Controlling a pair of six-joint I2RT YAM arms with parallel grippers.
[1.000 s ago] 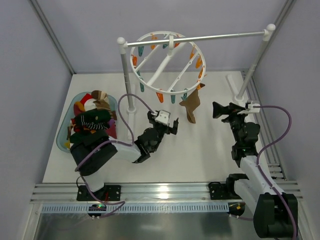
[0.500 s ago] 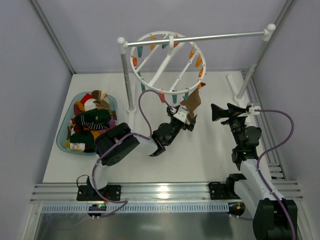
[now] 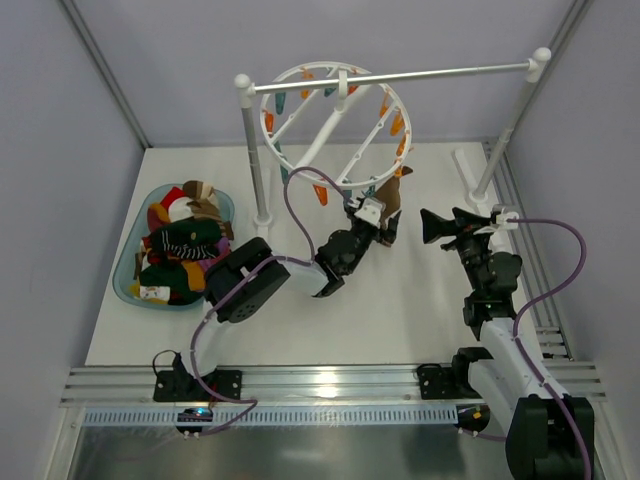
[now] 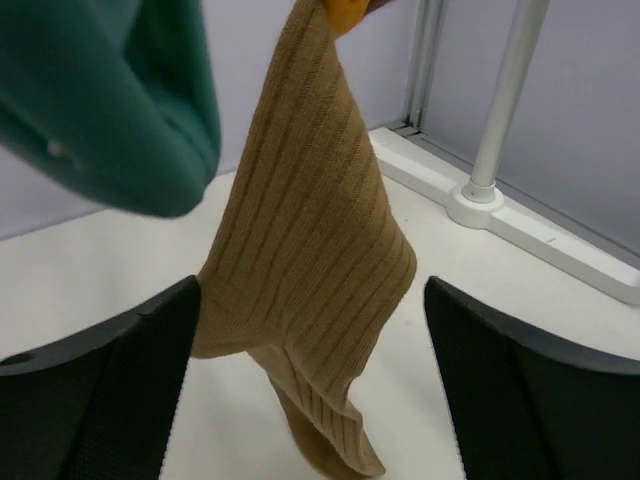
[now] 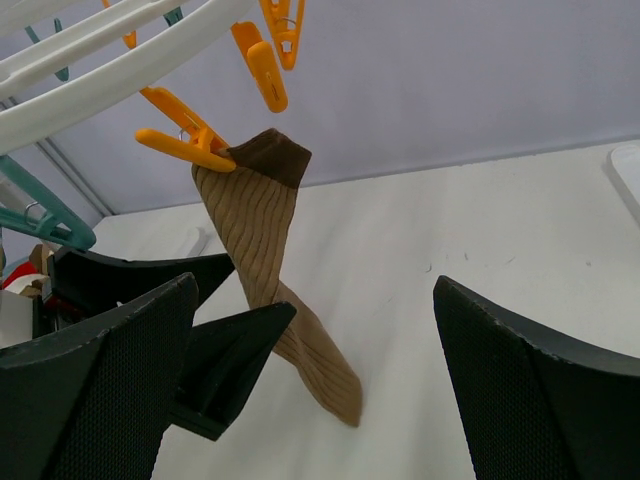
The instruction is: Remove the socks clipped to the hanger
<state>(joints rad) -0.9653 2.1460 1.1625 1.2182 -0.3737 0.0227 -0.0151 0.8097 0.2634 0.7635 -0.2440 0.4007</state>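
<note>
The brown sock (image 4: 310, 250) is hanging by its cuff from an orange clip (image 5: 185, 145) on the right rim of the hanger (image 3: 322, 140). Its long axis is running downward below the hanger, and the toe is dangling free. The left gripper (image 3: 380, 228) is straddling the sock just under that rim, jaws wide and pinching nothing. The right gripper (image 3: 432, 222), equally wide and empty, is hovering farther out to the hanger's right, making the left arm the nearer.
</note>
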